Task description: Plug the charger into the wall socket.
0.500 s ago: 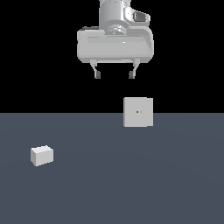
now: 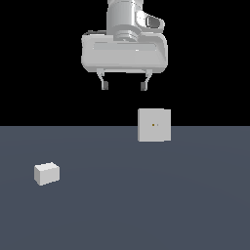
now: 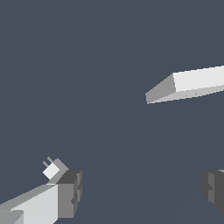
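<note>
Hanging high above the grey table, the hand held its two dark-tipped fingers well apart with nothing between them. The charger, a small white block, rested on the table toward the exterior view's left, well apart from the hand and untouched. The wall socket, a white square plate with two tiny dots at its centre, stood upright farther back toward the exterior view's right, below the hand. In the wrist view the charger showed two short prongs just beside one fingertip, and the socket appeared edge-on.
</note>
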Robot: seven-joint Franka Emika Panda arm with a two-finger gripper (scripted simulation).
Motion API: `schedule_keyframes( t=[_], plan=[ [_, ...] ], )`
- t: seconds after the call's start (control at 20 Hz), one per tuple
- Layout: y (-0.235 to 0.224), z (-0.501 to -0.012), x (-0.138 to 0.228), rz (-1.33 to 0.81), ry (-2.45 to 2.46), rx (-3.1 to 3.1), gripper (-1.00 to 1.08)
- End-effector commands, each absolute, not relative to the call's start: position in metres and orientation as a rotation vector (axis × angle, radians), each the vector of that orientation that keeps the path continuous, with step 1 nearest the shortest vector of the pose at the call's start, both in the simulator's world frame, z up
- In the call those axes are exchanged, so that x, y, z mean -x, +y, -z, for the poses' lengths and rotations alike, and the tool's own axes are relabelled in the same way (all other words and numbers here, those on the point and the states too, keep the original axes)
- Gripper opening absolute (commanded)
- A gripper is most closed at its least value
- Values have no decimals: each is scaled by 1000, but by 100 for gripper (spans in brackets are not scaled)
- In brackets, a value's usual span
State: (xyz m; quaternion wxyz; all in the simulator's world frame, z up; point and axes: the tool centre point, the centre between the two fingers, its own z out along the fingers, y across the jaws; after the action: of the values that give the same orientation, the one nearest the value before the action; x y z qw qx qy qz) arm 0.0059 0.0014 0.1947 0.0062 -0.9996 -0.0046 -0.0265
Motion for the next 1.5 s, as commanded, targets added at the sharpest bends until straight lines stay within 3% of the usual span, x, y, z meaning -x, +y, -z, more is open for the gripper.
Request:
schedule_keyframes(
  t=[0.0, 1.45],
  plan=[
    [8, -189, -4, 97, -64, 3123, 100],
    [133, -78, 59, 397, -1077, 2805, 100]
  ],
)
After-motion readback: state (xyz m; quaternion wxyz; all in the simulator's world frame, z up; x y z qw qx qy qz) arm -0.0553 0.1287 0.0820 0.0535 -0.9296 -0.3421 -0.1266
